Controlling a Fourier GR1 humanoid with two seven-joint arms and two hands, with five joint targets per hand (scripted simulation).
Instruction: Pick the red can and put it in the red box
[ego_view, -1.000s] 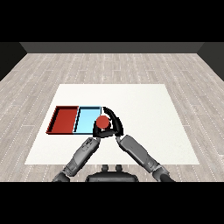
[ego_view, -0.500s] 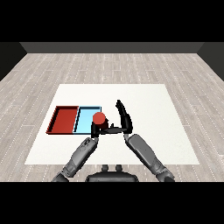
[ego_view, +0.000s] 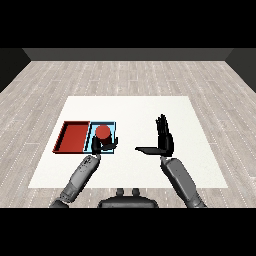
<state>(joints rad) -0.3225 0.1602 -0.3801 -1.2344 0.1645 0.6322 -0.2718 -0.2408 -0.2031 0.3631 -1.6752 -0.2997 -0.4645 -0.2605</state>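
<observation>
The left hand (ego_view: 101, 145) is curling its fingers round the red can (ego_view: 102, 132), holding it upright over the light blue tray (ego_view: 113, 126); whether the can's base is touching the tray floor is hard to tell from this angle. The red tray (ego_view: 74, 136) is lying just beside the blue one, on its left, the two sitting edge to edge on the white table (ego_view: 130, 107). The right hand (ego_view: 163, 138) is hovering well apart over bare table, fingers straight and pointing upward, thumb sticking out sideways, holding nothing.
</observation>
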